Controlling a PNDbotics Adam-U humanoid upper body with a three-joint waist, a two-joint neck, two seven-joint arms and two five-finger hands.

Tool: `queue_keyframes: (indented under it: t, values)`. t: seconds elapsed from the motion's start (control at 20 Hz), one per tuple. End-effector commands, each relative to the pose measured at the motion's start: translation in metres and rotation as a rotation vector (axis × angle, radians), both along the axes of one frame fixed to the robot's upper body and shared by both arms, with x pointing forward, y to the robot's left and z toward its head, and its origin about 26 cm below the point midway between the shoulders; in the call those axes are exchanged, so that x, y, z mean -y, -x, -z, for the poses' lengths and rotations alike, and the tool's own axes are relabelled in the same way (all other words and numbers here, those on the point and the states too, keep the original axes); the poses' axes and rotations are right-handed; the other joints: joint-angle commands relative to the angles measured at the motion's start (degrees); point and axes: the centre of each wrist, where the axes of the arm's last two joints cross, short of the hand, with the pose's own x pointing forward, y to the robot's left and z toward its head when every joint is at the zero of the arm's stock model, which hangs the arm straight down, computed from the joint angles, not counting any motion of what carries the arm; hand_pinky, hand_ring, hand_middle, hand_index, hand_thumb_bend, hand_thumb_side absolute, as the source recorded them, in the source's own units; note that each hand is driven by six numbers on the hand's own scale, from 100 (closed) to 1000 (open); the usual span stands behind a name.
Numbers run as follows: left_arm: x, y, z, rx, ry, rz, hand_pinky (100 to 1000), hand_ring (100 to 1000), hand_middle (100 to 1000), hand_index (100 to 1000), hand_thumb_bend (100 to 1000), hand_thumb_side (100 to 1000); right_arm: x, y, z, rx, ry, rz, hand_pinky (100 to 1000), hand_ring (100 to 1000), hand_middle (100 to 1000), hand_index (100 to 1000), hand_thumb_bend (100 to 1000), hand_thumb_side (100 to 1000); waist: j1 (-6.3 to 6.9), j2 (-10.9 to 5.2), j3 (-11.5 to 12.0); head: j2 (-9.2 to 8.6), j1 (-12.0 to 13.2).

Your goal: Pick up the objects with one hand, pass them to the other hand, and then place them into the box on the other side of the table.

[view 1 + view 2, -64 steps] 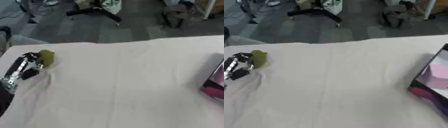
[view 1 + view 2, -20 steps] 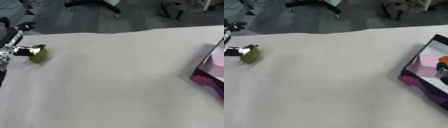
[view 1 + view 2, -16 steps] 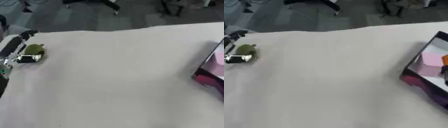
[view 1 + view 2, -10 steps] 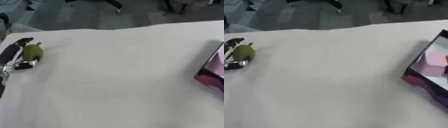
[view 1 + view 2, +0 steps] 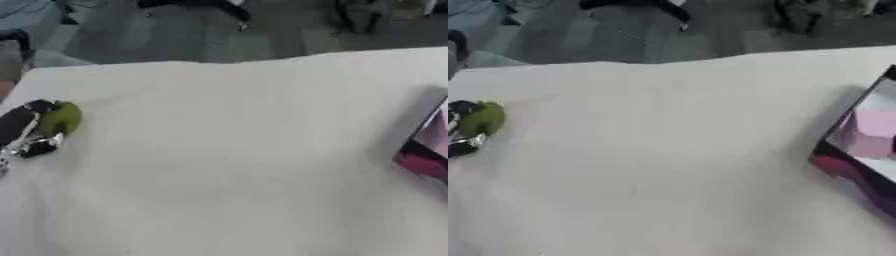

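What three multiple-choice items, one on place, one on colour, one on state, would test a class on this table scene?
1. Where is the box?
A. right edge of the table
B. left edge
C. centre

2. What colour is the object at the left hand?
A. red
B. green
C. blue

3. How does the left hand stand to the object?
A. far from it
B. flat on top of it
C. fingers round it

Answers: 1 A, the box shows at the right edge in both views. 2 B, the object is olive green. 3 C, black fingers lie above and below the object, against it.
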Motion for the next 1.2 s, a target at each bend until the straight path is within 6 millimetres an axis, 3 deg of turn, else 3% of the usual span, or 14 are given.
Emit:
queue_keyframes:
  t: [0.05, 0.3, 0.6, 0.75, 1.0, 1.05, 1.1, 1.2]
  values:
    - [-0.007, 0.004, -0.011, 0.13, 0.033, 0.083, 512, 357, 378, 532, 100, 268, 0.004, 0.003, -0.006, 0.015, 0.012, 0.013, 859, 879, 828, 1000, 522, 427, -0.49, -2.04, 0.9, 0.36, -0.1]
    - [0.0, -0.01, -0.026, 0.193, 0.119, 0.218, 497, 335, 358, 509, 100, 301, 0.006, 0.003, -0.003, -0.017, 0.044, 0.027, 861, 881, 831, 1000, 517, 430, -1.08, -4.48, 3.3, 1.5, -1.3]
    - [0.023, -0.041, -0.057, 0.196, 0.177, 0.411, 488, 320, 347, 497, 100, 335, 0.01, 0.003, 0.0, -0.07, 0.093, 0.044, 863, 883, 835, 1000, 513, 430, -1.73, -7.83, 5.4, 3.84, -5.9]
    - [0.043, -0.057, -0.069, 0.162, 0.213, 0.53, 484, 313, 342, 492, 100, 345, 0.009, 0.003, 0.002, -0.108, 0.116, 0.035, 864, 884, 838, 1000, 515, 429, -2.05, -9.48, 6.4, 5.84, -8.4]
    - [0.092, -0.086, -0.07, 0.019, 0.327, 0.776, 481, 302, 334, 482, 100, 343, -0.003, 0.006, 0.003, -0.211, 0.178, -0.053, 867, 887, 847, 1000, 526, 410, -2.71, -12.48, 9.5, 10.99, -13.0]
    - [0.104, -0.091, -0.069, -0.023, 0.358, 0.836, 481, 301, 332, 480, 100, 179, -0.007, 0.007, 0.001, -0.24, 0.195, -0.086, 868, 888, 849, 1000, 733, 525, -2.76, -12.87, 10.3, 11.76, -13.7]
    - [0.116, -0.096, -0.07, -0.063, 0.392, 0.895, 479, 299, 330, 478, 100, 343, -0.011, 0.007, -0.001, -0.265, 0.212, -0.119, 868, 888, 851, 1000, 534, 395, -2.75, -13.16, 11.1, 12.14, -14.6]
    - [0.142, -0.105, -0.072, -0.147, 0.479, 1.02, 478, 296, 328, 474, 100, 342, -0.022, 0.009, -0.006, -0.309, 0.244, -0.186, 868, 888, 852, 1000, 536, 384, -2.7, -13.5, 12.6, 12.41, -16.2]
